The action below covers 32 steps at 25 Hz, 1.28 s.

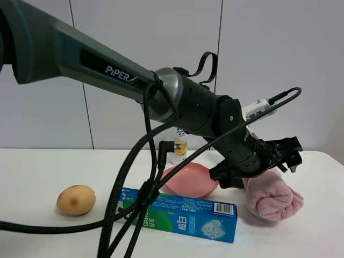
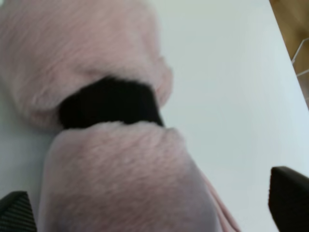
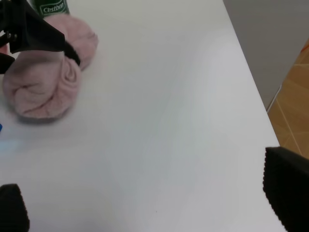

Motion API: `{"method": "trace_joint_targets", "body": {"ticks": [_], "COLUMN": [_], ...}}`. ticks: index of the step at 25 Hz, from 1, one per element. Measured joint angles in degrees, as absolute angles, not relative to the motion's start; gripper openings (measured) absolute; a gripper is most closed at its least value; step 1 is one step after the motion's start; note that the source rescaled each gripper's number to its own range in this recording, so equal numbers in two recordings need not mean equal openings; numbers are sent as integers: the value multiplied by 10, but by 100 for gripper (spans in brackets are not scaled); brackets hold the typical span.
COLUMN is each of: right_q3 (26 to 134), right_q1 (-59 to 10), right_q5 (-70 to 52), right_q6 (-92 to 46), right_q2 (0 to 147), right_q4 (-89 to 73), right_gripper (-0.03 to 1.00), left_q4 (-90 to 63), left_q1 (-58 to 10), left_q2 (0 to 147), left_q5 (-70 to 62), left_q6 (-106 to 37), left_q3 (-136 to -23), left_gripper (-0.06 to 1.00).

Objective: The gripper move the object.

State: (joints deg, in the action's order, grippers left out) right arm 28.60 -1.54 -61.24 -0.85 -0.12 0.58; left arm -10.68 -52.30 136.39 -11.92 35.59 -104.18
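Note:
A rolled pink towel [image 1: 271, 196] lies on the white table at the right. My left arm reaches across the middle, and its gripper [image 1: 269, 158] hangs just above the towel. In the left wrist view the towel [image 2: 96, 48] fills the left half of the frame, with a dark band [image 2: 111, 104] across it. The left gripper [image 2: 153, 205] is open, its fingertips [image 2: 289, 198] wide to either side of the roll. In the right wrist view the towel [image 3: 43, 87] lies far off, and my right gripper [image 3: 149, 198] is open and empty over bare table. It is not in the exterior high view.
A pink plate [image 1: 191, 180] sits left of the towel, a blue-green toothpaste box [image 1: 183, 215] in front of it, and a brown potato [image 1: 76, 200] at the left. A small bottle [image 1: 180, 142] stands behind. A green-labelled bottle [image 3: 50, 7] stands by the towel. The table's right edge [image 3: 251, 82] is near.

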Motion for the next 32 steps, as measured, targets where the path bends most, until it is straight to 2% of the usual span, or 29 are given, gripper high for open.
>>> {"method": "trace_joint_targets", "body": {"ticks": [8, 15, 24, 32], "right_q3": [286, 286, 286, 286], "right_q1": [-15, -15, -15, -15], "right_q5": [-612, -612, -612, -612], "right_q6": [-9, -9, -9, -9], "right_q2": [-1, -1, -1, -1], "right_q4": [6, 6, 6, 6], "right_gripper": [100, 100, 100, 100], "left_q4": [-105, -31, 135, 172], "left_q1": [-523, -523, -527, -458], "left_q2": [1354, 1264, 1133, 1083], "left_q5": [-126, -159, -272, -337], "left_q6": [356, 336, 164, 115], "left_q3": [-1042, -1042, -1042, -1042], "left_gripper": [99, 99, 99, 100]}}
